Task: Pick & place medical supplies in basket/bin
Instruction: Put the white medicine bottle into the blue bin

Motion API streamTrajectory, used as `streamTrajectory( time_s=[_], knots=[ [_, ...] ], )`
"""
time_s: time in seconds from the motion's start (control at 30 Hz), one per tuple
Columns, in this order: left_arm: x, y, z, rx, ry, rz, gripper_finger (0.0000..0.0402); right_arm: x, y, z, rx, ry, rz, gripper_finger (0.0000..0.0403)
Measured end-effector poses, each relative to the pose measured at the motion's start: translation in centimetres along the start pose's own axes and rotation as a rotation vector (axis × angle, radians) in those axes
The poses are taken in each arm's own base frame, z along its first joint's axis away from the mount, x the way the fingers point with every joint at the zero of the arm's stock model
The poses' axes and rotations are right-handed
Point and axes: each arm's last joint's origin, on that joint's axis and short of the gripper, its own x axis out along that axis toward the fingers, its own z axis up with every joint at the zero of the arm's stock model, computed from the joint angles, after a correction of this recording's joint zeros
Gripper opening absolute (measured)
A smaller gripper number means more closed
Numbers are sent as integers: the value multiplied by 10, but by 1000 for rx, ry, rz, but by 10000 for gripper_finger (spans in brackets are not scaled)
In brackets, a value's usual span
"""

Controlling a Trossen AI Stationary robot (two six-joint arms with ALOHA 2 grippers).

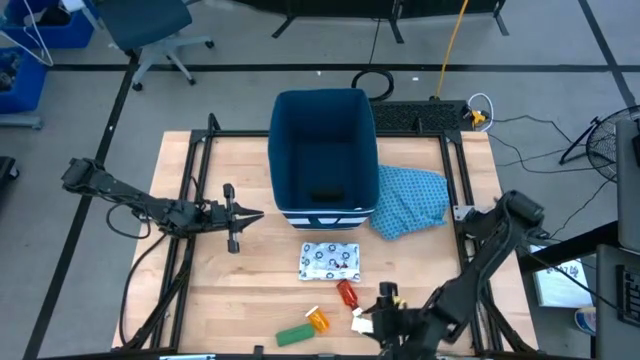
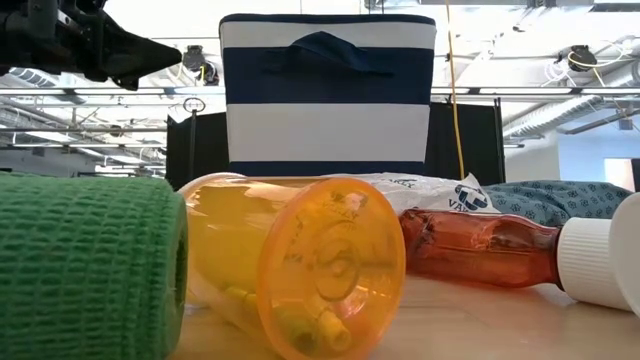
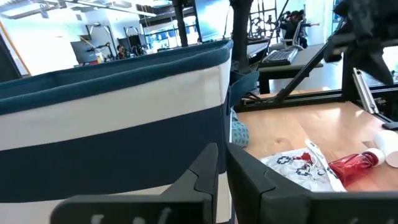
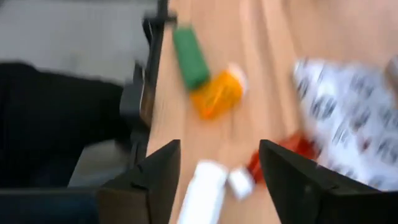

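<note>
The dark-blue bin (image 1: 322, 150) stands at the table's far middle, with a dark shape (image 1: 325, 194) on its floor. The white blue-patterned packet (image 1: 330, 262) lies flat in front of the bin. Nearer lie the red bottle (image 1: 347, 294), the orange vial (image 1: 317, 319) and the green block (image 1: 295, 335), each on its side. My right gripper (image 1: 368, 316) is open at the near edge. Its fingers (image 4: 163, 171) are well above the height of the small white piece (image 4: 204, 186), and they do not touch it. My left gripper (image 1: 255, 215) is shut and empty, left of the bin.
The blue patterned cloth (image 1: 410, 200) lies crumpled against the bin's right side. Black frame rails (image 1: 195, 190) run along the table's left and right sides. Bare wood lies between my left gripper and the packet. In the low view the green block (image 2: 90, 265) and the vial (image 2: 290, 265) fill the foreground.
</note>
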Motion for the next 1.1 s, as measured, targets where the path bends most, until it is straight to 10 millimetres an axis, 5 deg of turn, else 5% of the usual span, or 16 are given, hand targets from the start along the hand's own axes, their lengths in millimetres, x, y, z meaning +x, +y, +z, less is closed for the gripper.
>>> streamTrajectory(
  time_s=[0.17,0.43,0.87,1.1],
  knots=[
    [0,0,0,0,0,0,35,19,-1,7,134,214,-53,253],
    [0,0,0,-1,1,0,35,44,1,4,255,300,-12,263],
    [0,0,-1,3,7,-9,35,71,-3,-33,246,394,-74,263],
    [0,0,-1,4,8,-10,35,82,-2,-55,247,407,29,263]
  ],
)
